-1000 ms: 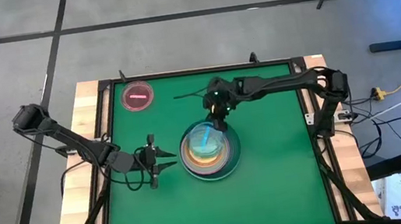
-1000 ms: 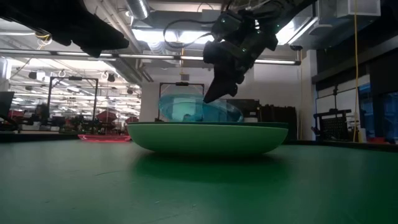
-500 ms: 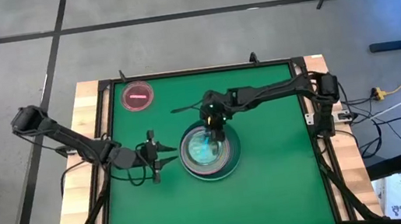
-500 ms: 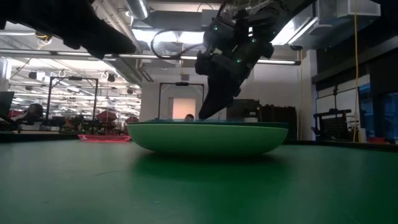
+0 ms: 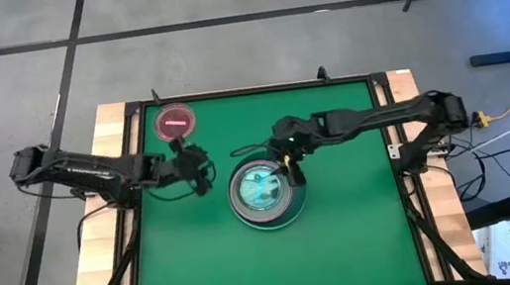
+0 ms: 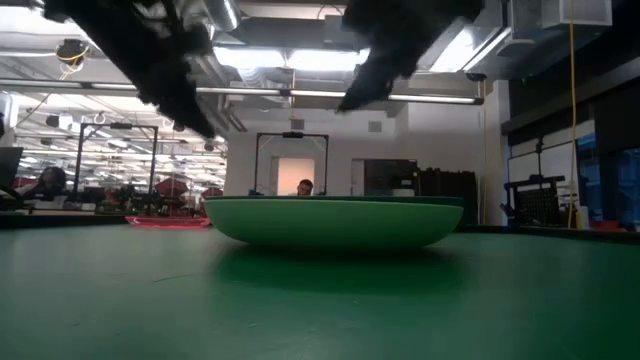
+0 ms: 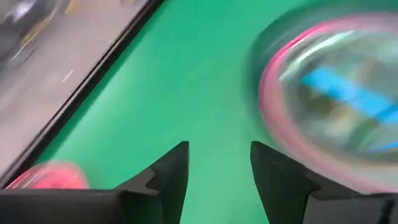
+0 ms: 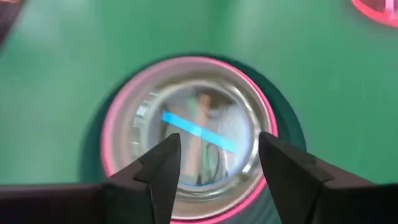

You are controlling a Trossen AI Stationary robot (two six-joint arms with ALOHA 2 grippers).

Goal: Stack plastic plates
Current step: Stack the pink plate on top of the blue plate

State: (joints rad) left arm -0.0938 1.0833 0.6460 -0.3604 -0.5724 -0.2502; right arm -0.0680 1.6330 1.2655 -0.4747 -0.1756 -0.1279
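Note:
A stack of plastic plates (image 5: 262,189) sits in the middle of the green table. Its outermost plate is dark green (image 6: 335,222), with a pink rim (image 8: 109,134) inside it and a translucent blue plate (image 8: 196,127) on top. A small pink plate (image 5: 175,122) lies alone at the far left, also seen in the left wrist view (image 7: 46,177). My right gripper (image 5: 290,165) hangs open above the stack's right rim (image 8: 217,162), holding nothing. My left gripper (image 5: 205,174) is open (image 7: 219,168) over bare mat, left of the stack.
A raised dark frame (image 5: 248,91) and wooden boards (image 5: 101,254) border the green mat (image 5: 358,238). Bare mat lies on the near side and to the right of the stack. The room beyond shows in the low view.
My right gripper lowered the tilted blue plate flat onto the stack, let it go, then rose clear above the stack's right rim. My left gripper moved toward the table's far edge, closer to the pink plate, and turned.

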